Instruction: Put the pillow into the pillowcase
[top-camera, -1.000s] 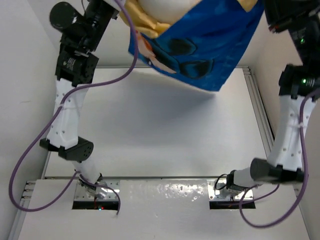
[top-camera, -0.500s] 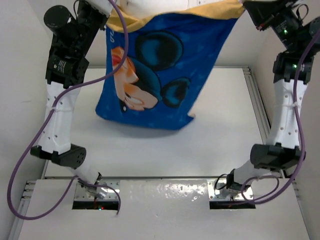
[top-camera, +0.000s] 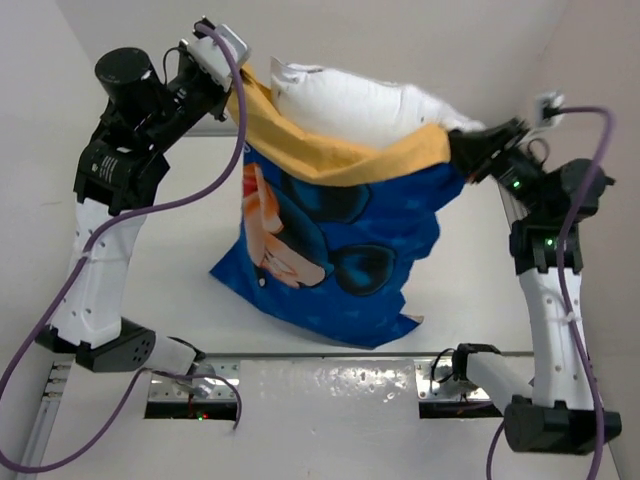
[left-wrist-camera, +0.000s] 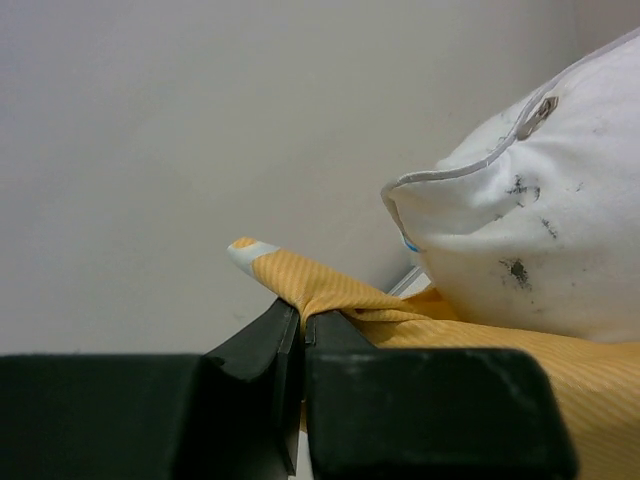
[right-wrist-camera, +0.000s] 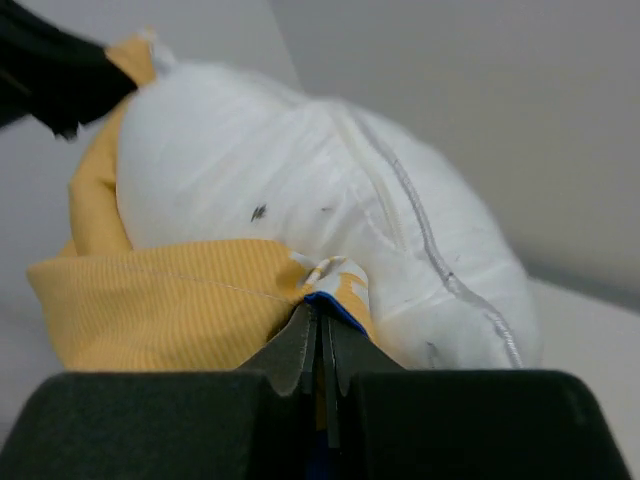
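I hold the pillowcase (top-camera: 330, 250) hoisted over the table (top-camera: 170, 230) between 2 arms, its blue cartoon-mouse side facing the overhead camera and orange-yellow fabric showing along the mouth. The left gripper (left-wrist-camera: 301, 322) is pinched fully closed on the mouth's left corner, and the right gripper (right-wrist-camera: 321, 318) is clamped tight on the opposite corner. The white pillow (top-camera: 350, 100) sits partly inside, its upper portion bulging out above the orange rim. I cannot tell whether the case's bottom edge touches the table. I judge the pillow soft, light and springy, likely to settle under a shake, while the thin fabric could slip from such narrow pinches. The mouth's corners look the surest hold, since they keep the opening stretched wide
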